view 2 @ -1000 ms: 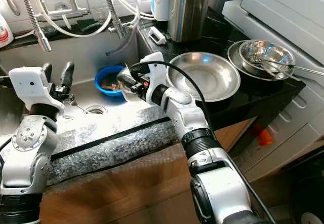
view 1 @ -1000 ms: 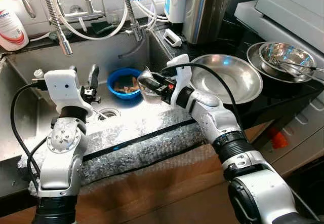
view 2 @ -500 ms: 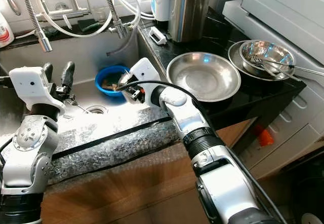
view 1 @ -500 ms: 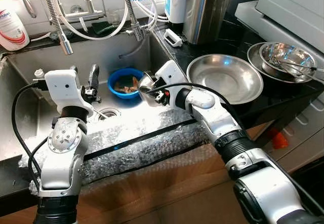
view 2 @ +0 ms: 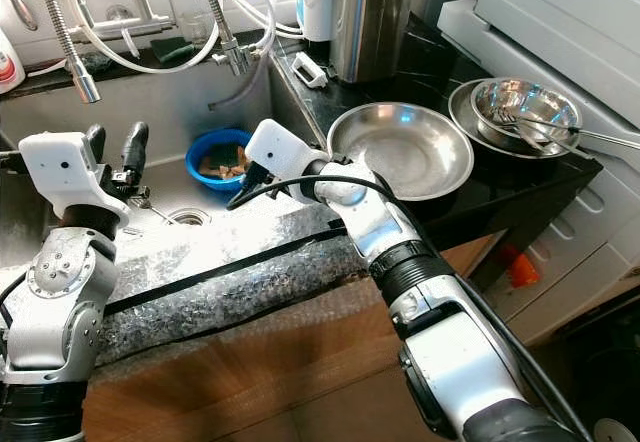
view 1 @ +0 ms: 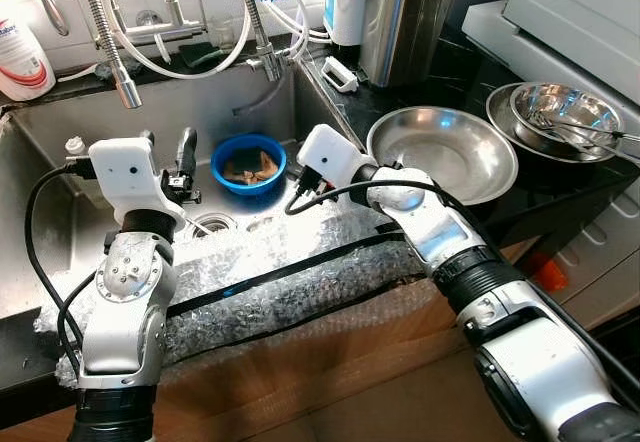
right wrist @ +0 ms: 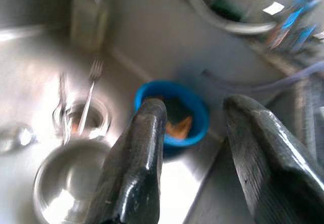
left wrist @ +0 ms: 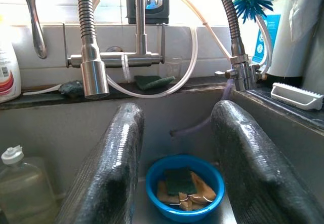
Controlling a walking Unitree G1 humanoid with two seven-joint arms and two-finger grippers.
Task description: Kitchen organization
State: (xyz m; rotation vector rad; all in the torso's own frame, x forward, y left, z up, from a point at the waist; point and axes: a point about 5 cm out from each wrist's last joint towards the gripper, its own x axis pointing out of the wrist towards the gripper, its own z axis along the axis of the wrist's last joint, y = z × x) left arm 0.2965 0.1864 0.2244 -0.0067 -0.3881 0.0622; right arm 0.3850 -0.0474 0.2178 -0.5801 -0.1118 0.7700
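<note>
Nearest to the robot is the front edge of the sink, wrapped in shiny bubble wrap [view 1: 270,272]. The left gripper [view 1: 168,158] is held up over the sink [view 1: 60,152]. Its two black fingers [left wrist: 114,168] stand apart with nothing between them.

The right gripper [right wrist: 195,153] reaches down into the sink from the counter side. Its fingers are apart too, and they hold nothing. In the right wrist view a small steel bowl [right wrist: 71,188] sits on the sink floor, just below the gripper and a little to one side. A fork [right wrist: 90,89] lies near the drain [view 1: 212,224], with its long side pointing away from the gripper, toward the back wall.

A bit farther back is the blue bowl [view 1: 249,163] with sponges in it. It sits between the two grippers, closer to the right one.

A second ago the right gripper held the small steel bowl up near the sink's edge. Now the arm has turned and gone lower, and the bowl is out of the fingers. I think the bowl was just set down.

Farther off, on the black counter [view 1: 560,187], a big steel pan [view 1: 445,152] sits near the right arm. Beyond it are stacked steel bowls [view 1: 560,112]. The right arm is nearer to these, so it would likely fetch them next.
</note>
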